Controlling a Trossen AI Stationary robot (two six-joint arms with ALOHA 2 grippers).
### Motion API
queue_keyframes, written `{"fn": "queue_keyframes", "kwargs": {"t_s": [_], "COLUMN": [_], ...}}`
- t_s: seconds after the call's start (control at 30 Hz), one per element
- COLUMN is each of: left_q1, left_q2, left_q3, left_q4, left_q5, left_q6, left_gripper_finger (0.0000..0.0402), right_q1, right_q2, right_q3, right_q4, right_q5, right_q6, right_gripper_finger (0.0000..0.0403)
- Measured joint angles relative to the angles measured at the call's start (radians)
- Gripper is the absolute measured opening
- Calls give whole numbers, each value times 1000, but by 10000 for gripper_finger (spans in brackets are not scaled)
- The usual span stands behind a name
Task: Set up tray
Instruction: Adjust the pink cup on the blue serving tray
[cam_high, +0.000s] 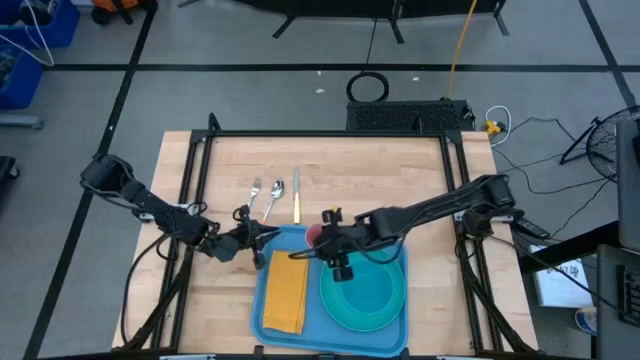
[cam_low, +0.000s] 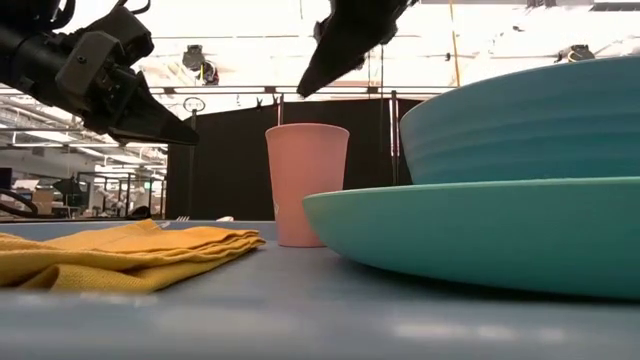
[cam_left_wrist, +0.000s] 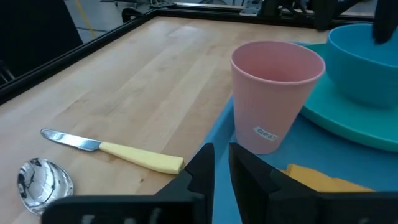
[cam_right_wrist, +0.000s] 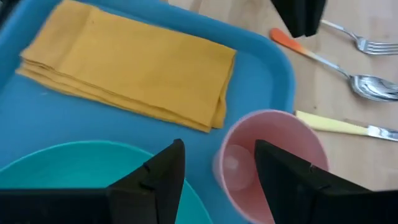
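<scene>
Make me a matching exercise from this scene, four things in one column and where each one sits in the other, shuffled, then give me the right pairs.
Things:
1. napkin
2. cup
3. bowl
4. knife

Places:
A. on the bare wood beyond the tray
B. standing upright at the tray's far edge
C. sitting on the plate
D. lying folded on the tray, beside the plate

Pairs: 1-D, 2-B, 3-C, 4-A
</scene>
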Motion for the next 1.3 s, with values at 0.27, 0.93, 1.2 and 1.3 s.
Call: {"fn": "queue_keyframes", "kwargs": {"t_s": [0.27, 0.93, 1.2, 1.3], "left_q1": [0, 0, 0, 0], "left_q2": [0, 0, 0, 0], "left_q3": [0, 0, 0, 0], "left_q4": [-1, -1, 0, 0], "left_q5": [20, 29, 29, 28], "left_q6": [3, 35, 34, 34], "left_gripper_finger": [35, 32, 46, 46], "right_q1": [-26, -31, -32, -42], "right_q2": [72, 70, 96, 99], "right_q3": [34, 34, 31, 35], "right_q4": [-25, -21, -30, -38], "right_q5": [41, -22, -44, -48], "right_q6": [26, 50, 56, 82], "right_gripper_finger": [175, 130, 139, 163]}}
